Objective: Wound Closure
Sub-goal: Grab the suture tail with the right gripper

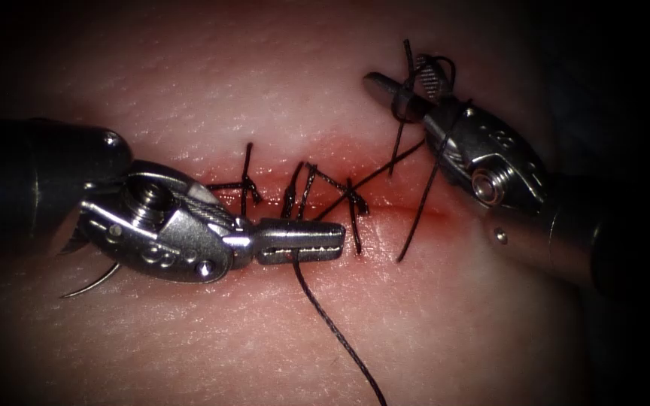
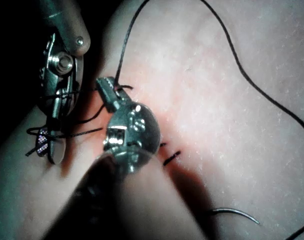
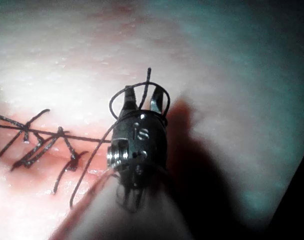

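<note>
Nearest, the needle (image 1: 92,283) lies loose on the tissue (image 1: 453,331) beside the left tool (image 1: 302,242), whose jaws pinch the thread (image 1: 336,331). Beyond the cut (image 1: 385,207), the right tool (image 1: 404,90) stands spread, thread looped round it, seemingly for a knot.

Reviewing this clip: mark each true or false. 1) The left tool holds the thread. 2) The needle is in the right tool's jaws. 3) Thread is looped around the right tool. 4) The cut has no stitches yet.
1) True: the left tool is shut on the thread.
2) False: the needle lies free on the tissue, beside the left tool.
3) True: thread wraps the right tool, whose jaws are open.
4) False: several stitches cross the cut.
</note>
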Motion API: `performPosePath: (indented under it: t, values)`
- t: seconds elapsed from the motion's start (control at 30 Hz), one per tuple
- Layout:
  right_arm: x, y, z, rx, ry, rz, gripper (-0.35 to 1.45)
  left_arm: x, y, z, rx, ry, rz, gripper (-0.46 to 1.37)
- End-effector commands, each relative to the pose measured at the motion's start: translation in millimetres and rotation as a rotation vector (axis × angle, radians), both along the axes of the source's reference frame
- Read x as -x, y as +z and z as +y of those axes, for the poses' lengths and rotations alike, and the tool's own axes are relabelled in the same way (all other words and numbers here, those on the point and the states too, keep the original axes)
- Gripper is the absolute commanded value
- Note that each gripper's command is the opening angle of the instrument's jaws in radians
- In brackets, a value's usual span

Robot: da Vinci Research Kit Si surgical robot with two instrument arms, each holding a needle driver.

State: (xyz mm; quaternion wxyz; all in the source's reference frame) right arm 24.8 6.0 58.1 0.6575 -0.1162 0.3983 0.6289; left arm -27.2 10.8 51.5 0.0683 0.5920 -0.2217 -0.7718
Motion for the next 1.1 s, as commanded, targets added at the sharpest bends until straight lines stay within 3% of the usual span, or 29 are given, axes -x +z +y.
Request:
performPosePath:
  t: [0.03,0.07,0.17,0.67,1.1]
  values:
    - [0.0,-0.2,0.0,-0.001,0.002,-0.002,0.02,0.0,0.0,0.0,-0.002,0.005,0.002,-0.35]
    - [0.0,-0.4,0.0,-0.001,0.0,0.001,-0.17,0.0,0.0,0.0,-0.002,0.005,0.002,-0.35]
    - [0.0,-0.7,-0.1,-0.003,-0.001,0.001,-0.35,-0.1,0.0,0.0,-0.002,0.006,0.002,-0.35]
    - [0.1,-1.7,-0.4,0.002,-0.004,0.008,-0.35,-0.5,0.2,0.4,-0.011,-0.004,-0.008,-0.35]
    - [0.0,-3.5,-1.3,0.007,-0.01,0.017,-0.35,-1.9,1.7,3.6,-0.024,-0.058,0.006,-0.35]
